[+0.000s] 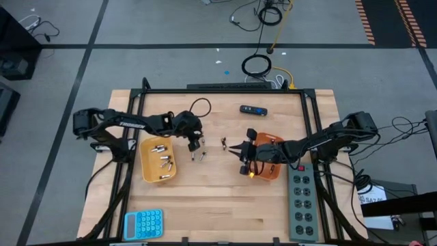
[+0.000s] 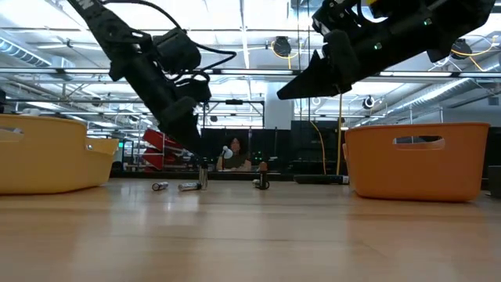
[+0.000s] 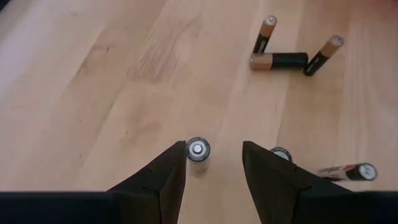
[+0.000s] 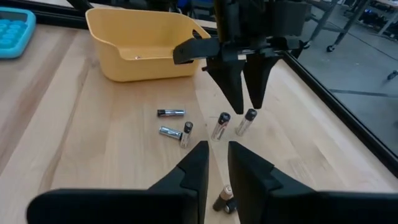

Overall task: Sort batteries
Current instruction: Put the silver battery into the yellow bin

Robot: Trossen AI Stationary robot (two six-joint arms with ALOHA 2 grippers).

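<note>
Several silvery batteries are on the wood to the right of the yellow tray (image 1: 158,161). One stands upright (image 3: 198,149), another upright one (image 3: 281,154) is close by, and others lie flat (image 4: 170,132). My left gripper (image 3: 214,163) is open and points down over them (image 1: 196,144); the first upright cell is just inside one fingertip. More silvery cells lie in the yellow tray (image 1: 164,161). Three dark copper-tipped batteries (image 3: 278,60) lie farther toward the orange tray (image 1: 268,166). My right gripper (image 4: 217,160) hangs above those dark cells (image 4: 224,199), open by a narrow gap and raised off the table (image 2: 301,84).
A black-and-blue oblong device (image 1: 252,109) lies near the far edge. A blue calculator-like pad (image 1: 143,223) sits at the near left corner. A grey power strip (image 1: 300,199) runs along the right side. Bare wood stretches across the near middle of the table (image 1: 218,205).
</note>
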